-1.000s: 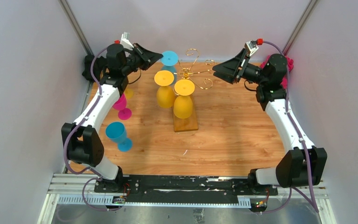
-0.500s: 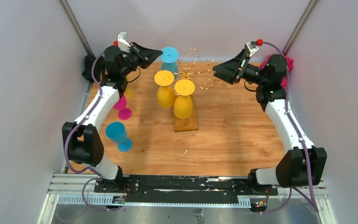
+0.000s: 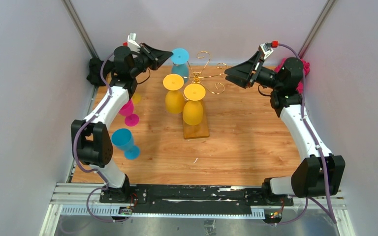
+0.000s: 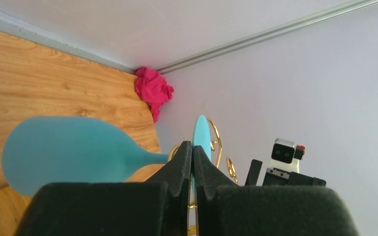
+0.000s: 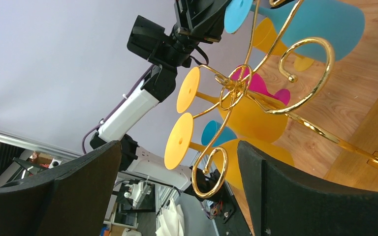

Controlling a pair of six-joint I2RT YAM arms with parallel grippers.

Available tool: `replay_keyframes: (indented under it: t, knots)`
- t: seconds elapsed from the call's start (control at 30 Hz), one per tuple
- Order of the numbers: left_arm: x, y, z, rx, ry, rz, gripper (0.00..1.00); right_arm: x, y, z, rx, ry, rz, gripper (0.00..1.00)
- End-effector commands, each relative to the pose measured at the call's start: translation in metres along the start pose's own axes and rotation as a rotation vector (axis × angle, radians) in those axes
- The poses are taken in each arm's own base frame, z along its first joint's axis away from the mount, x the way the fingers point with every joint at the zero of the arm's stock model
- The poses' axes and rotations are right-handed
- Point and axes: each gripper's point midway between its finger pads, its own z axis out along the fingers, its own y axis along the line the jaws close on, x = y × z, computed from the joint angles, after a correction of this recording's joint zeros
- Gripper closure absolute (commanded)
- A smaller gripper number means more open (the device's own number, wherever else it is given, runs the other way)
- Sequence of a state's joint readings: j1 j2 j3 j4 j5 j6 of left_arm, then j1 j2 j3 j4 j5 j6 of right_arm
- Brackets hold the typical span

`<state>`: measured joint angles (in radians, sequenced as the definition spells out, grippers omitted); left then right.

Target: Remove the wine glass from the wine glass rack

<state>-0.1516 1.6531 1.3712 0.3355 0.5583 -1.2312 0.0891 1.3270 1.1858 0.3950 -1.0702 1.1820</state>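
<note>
The wine glass rack point(image 3: 205, 73) is gold scrolled wire on an amber wooden base point(image 3: 196, 130) at mid-back of the table. A blue wine glass point(image 3: 179, 59) and two yellow ones point(image 3: 173, 83) point(image 3: 194, 93) hang upside down from it. My left gripper point(image 3: 169, 55) is shut on the rim of the blue glass's foot point(image 4: 201, 132); its bowl point(image 4: 69, 152) lies to the left in the left wrist view. My right gripper point(image 3: 227, 74) is open and empty just right of the rack, a gold scroll point(image 5: 211, 172) between its fingers point(image 5: 86, 172).
A pink glass point(image 3: 128, 111) and a second blue glass point(image 3: 124, 141) sit on the table at the left, beside my left arm. A pink cloth point(image 3: 303, 69) lies in the back right corner. Grey walls close in on both sides and the back.
My left gripper has stayed at the blue glass's foot, and its elbow has shifted inward. The right arm has hardly moved.
</note>
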Motion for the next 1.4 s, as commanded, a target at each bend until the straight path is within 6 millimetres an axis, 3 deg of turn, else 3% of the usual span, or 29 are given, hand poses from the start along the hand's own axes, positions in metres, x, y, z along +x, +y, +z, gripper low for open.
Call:
replay_keyframes:
  t: [0.0,0.33,0.6,1.07,1.37]
  knots:
    - [-0.008,-0.024,0.002,0.065,0.001,0.031,1.00,-0.003,-0.003,-0.003,-0.009,-0.005,-0.008,0.07]
    - [0.006,-0.044,0.007,0.107,0.036,0.033,1.00,-0.005,-0.003,-0.002,-0.022,-0.007,-0.001,0.07]
    - [0.024,-0.041,0.012,0.103,0.071,0.022,1.00,-0.005,-0.003,-0.002,-0.027,-0.004,0.004,0.07]
    - [0.036,-0.052,-0.032,0.068,0.051,0.062,1.00,-0.005,-0.002,-0.003,-0.036,-0.007,0.015,0.07]
    - [0.021,-0.033,-0.062,-0.030,-0.002,0.097,1.00,-0.006,-0.002,-0.003,-0.043,-0.010,0.029,0.06]
